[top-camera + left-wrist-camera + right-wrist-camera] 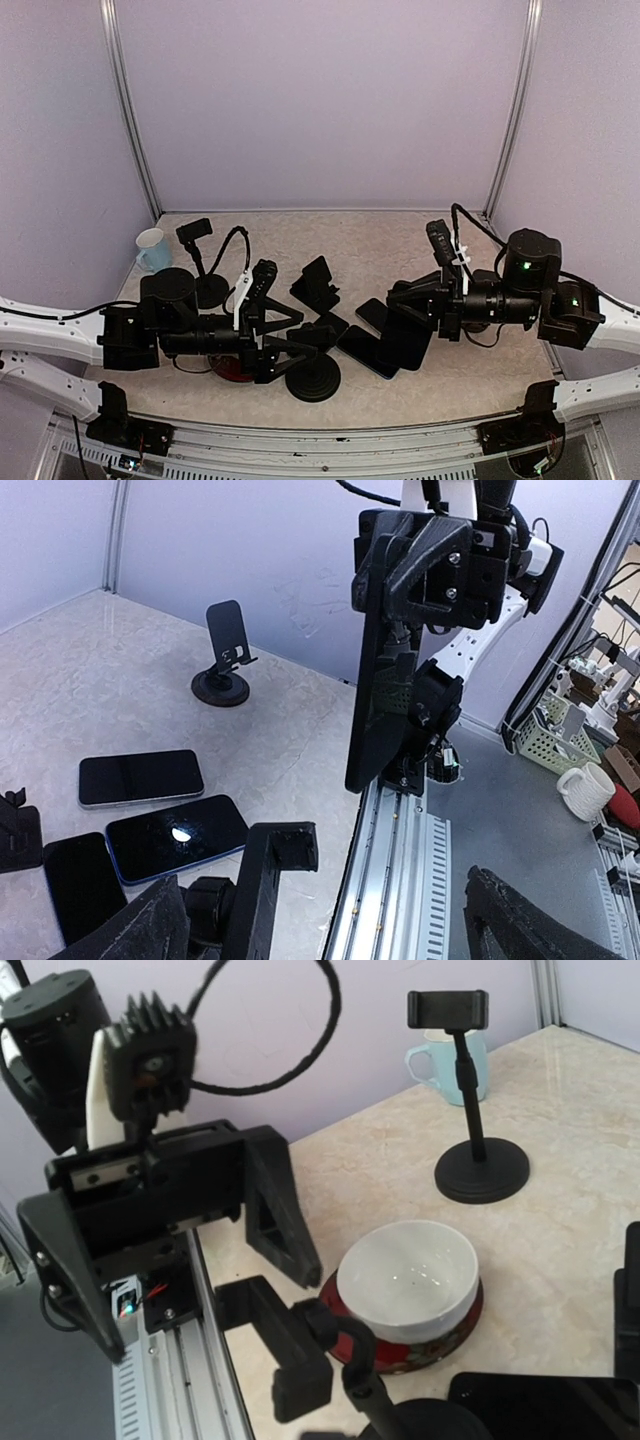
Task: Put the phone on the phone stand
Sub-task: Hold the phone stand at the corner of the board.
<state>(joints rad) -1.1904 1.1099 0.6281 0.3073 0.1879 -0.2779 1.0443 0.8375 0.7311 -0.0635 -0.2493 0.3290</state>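
Phone point(364, 720): upright, held edgewise above the counter point(100, 680), near the phone stand point(275, 865).
Right gripper point(388, 580): pinching the phone.
Left gripper point(330, 925): spread wide, phone stand's clamp between its fingers.

Surface point(120, 670): smooth, marble-patterned, faint sheen. Phone point(176, 832) ahead of left claw point(330, 932): glossy glass face. Claw fingers point(520, 920): matt black plastic. Bowl point(405, 1280): glossy white ceramic.
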